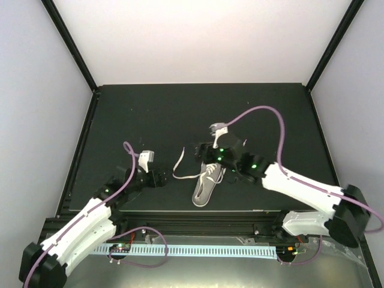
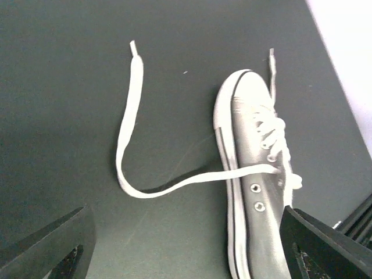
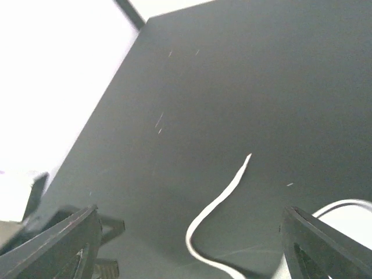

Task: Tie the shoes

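A small grey sneaker with a white sole lies on the black mat, heel toward the near edge and toe toward the far side. One long white lace runs left from the eyelets, then bends toward the far side. My left gripper is open and empty, left of the shoe near the lace's bend. In the left wrist view the shoe, that lace and a second lace end past the toe show beyond my gripper. My right gripper is open over the toe; its view shows the lace.
The black mat is enclosed by white walls and black corner posts. A perforated cable duct runs along the near edge. Purple cables loop over both arms. Part of the left arm shows in the right wrist view.
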Controlling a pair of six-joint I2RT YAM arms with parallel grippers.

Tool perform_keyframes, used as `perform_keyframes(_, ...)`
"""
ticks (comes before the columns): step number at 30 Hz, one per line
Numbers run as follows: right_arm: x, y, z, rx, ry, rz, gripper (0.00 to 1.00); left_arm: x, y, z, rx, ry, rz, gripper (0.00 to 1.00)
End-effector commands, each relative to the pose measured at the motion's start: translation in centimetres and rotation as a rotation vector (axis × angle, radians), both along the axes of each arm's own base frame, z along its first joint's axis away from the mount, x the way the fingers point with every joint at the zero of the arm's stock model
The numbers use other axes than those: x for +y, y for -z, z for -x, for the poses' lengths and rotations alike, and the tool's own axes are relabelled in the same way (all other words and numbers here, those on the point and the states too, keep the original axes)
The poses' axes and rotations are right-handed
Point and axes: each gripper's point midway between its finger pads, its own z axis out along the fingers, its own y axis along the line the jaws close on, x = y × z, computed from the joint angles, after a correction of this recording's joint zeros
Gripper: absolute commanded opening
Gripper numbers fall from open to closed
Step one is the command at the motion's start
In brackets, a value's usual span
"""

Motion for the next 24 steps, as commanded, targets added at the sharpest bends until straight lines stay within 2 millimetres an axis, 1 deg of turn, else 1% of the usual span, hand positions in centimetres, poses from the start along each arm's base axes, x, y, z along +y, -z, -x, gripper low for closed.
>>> perform_keyframes(1, -6.1, 1.5, -1.2, -0.004, 0.117, 0.129, 0.86, -0.5, 0.3, -1.9, 0.057, -0.073, 0.025, 0.86)
perform_keyframes(2, -7.3, 1.7, -1.6, 0.003, 0.147, 0.141, 0.86, -0.3, 0.9, -2.5, 0.068, -0.089, -0.017, 0.84)
perform_keyframes(3, -8.2, 2.1, -1.6, 0.011, 0.163, 0.151, 0.86, -0.1, 1.1, -3.0, 0.068, -0.103, -0.061, 0.82)
perform_keyframes(6, -10.1, 2.3, -1.7, 0.017, 0.206, 0.155, 0.87, 0.2, 1.9, -4.3, 0.092, -0.124, -0.232, 0.76)
perform_keyframes(8, -11.5, 2.7, -1.9, 0.028, 0.247, 0.157, 0.88, 0.0, 2.5, -4.8, 0.115, -0.115, -0.335, 0.7)
perform_keyframes(12, -14.2, 4.9, -2.3, 0.11, 0.319, 0.151, 0.89, -0.3, 4.5, -5.3, 0.159, -0.1, -0.465, 0.65)
perform_keyframes(15, -15.8, 6.4, -2.6, 0.161, 0.353, 0.142, 0.89, 0.1, 6.2, -5.5, 0.204, -0.107, -0.548, 0.63)
perform_keyframes(17, -16.6, 7.1, -3.0, 0.19, 0.371, 0.141, 0.89, 0.1, 7.0, -5.8, 0.218, -0.103, -0.573, 0.59)
perform_keyframes(20, -17.6, 7.6, -3.6, 0.213, 0.392, 0.162, 0.89, -0.7, 7.7, -6.0, 0.224, -0.077, -0.576, 0.53)
perform_keyframes(24, -18.1, 8.0, -4.5, 0.222, 0.407, 0.194, 0.89, -2.1, 8.3, -6.0, 0.223, -0.035, -0.56, 0.52)
